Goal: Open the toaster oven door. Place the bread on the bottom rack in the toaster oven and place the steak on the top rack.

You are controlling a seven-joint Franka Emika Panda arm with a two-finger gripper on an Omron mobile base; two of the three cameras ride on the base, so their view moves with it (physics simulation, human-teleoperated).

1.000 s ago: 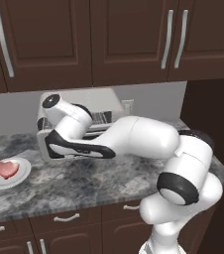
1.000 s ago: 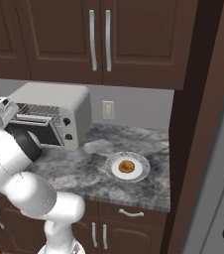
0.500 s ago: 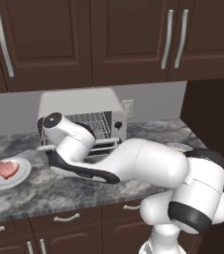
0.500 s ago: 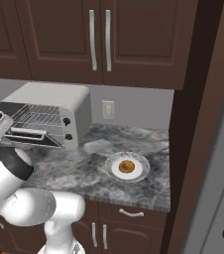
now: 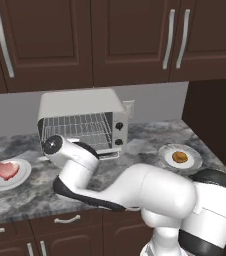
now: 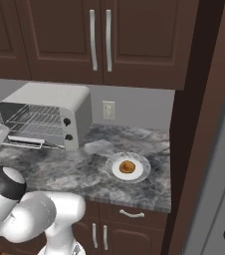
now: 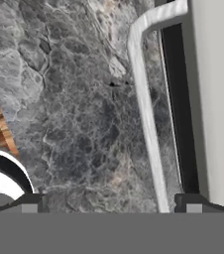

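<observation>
Toaster oven door (image 6: pixel 27 142) down, racks exposed.
Gripper (image 7: pixel 111 203) jaws apart, empty, just beside door's bar handle (image 7: pixel 146 109).

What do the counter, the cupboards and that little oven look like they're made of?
Counter: polished stone, perhaps granite, going by its mottled grey veining. Cupboards: dark brown wood, matte, with panelled doors and silver bar handles. Toaster oven: probably painted or brushed metal, a smooth light grey shell with thin silver wire racks inside.
</observation>
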